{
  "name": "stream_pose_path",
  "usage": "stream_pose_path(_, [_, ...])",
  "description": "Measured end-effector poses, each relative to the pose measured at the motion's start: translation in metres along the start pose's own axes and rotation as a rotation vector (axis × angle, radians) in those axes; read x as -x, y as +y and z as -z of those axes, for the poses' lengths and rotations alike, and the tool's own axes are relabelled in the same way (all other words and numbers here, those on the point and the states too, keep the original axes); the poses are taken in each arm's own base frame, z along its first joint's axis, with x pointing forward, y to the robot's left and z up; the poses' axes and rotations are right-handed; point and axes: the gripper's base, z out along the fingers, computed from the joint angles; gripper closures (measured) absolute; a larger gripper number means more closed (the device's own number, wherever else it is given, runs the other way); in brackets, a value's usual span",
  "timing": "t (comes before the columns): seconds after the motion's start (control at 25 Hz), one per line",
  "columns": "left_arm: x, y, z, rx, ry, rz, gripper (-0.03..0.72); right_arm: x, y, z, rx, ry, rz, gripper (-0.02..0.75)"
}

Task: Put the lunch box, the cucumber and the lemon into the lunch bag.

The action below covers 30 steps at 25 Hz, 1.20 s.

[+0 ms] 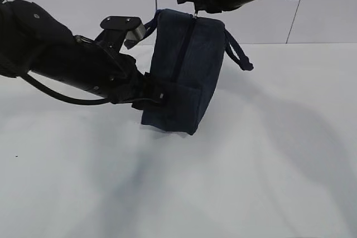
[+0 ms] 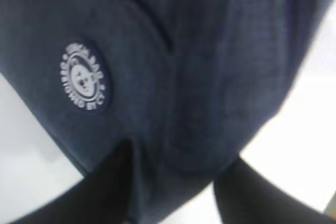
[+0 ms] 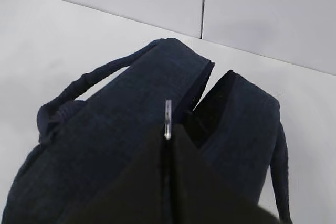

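We find the lunch bag [image 1: 181,73] at frame centre, tilted, zipper partly open. The right gripper [image 3: 168,129] is closed on the silver ring pull [image 3: 168,118]; the left gripper [image 2: 176,182] straddles the bag's lower edge, jaws parted. We advise a firm left hold while the right draws steadily along the zipper.

The lunch bag [image 1: 181,76] hangs tilted above the table [image 1: 268,165].

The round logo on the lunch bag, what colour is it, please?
White on the navy lunch bag; the logo shows best in the left wrist view.

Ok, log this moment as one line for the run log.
lunch bag: tilted above table, partly unzipped | right gripper: shut on zipper pull | left gripper: astride the bag's lower end
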Motion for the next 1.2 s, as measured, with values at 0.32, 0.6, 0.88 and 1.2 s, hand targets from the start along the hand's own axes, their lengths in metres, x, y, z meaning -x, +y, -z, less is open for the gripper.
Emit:
stream_pose_path(0.32, [0.014, -0.015, 0.030, -0.051, -0.062, -0.012, 0.168, -0.001, 0.001, 0.000, 0.012, 0.010, -0.032, 0.738])
stream_pose_path(0.6, [0.022, -0.014, 0.037, -0.018, -0.139, 0.039, 0.163, -0.001, 0.002, 0.000, 0.024, 0.014, -0.062, 0.738])
stream_pose_path(0.88, [0.040, -0.014, 0.029, -0.041, -0.185, 0.056, 0.209, -0.002, 0.004, 0.000, 0.040, 0.020, -0.103, 0.738])
stream_pose_path(1.2, [0.040, -0.010, 0.013, -0.039, -0.164, 0.058, 0.641, -0.002, 0.004, 0.000, 0.044, 0.027, -0.114, 0.738])
